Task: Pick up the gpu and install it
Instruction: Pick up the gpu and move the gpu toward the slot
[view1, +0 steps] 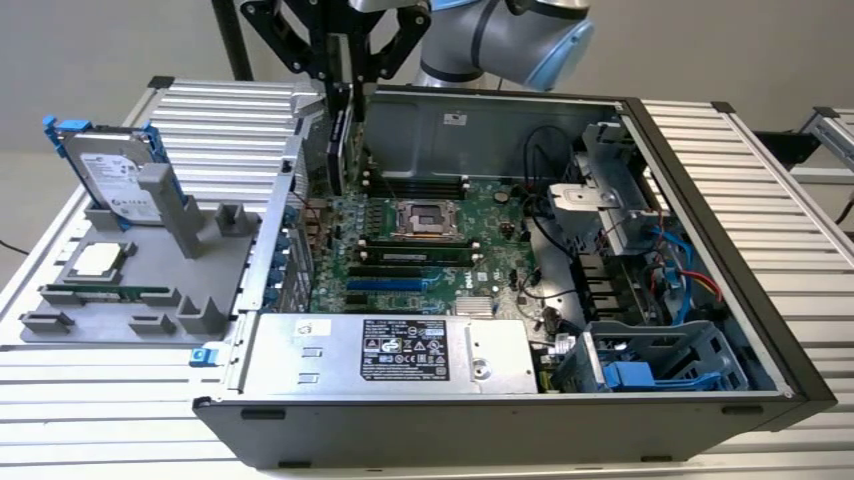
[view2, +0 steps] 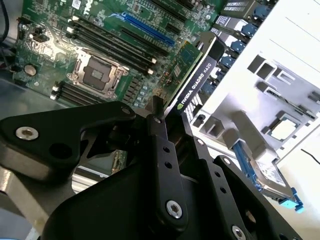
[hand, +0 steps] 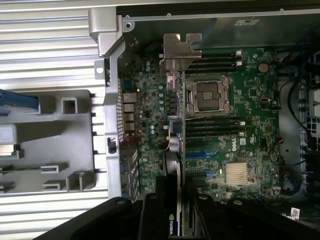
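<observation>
Grips one gpu (view1: 339, 140) in the single tool (view1: 343, 85), both black fingers (view2: 159, 131) pinched shut on the card's upper edge. Hangs upright and edge-on above the one open computer case (view1: 467, 430), high over the green motherboard (view1: 494, 250), near the case's rear wall toward the exterior view's left. Not seated in a slot. Shows a green board face and a black shroud edge in the second wrist view. Lines up in the first wrist view alongside the one processor socket (hand: 212, 95), with a single silver bracket (hand: 182, 50) at the card's far end by the case's back wall.

Beside the case, at the exterior view's left, on the slatted metal desk (view1: 747, 150): one grey holder tray (view1: 94, 330). Carries three parts:
- one silver hard drive (view1: 114, 178) in a blue frame, propped upright
- one square processor chip (view1: 96, 262), lying flat
- one thin green memory stick (view1: 107, 295), lying low in its holder

All three well apart from the card.

Within the case, along the wall nearest the exterior camera: one silver power supply (view1: 387, 350). Next to it, toward the exterior view's right: one drive cage (view1: 654, 360) with blue parts. On the motherboard, near the socket: one finned silver heatsink (hand: 236, 173).
</observation>
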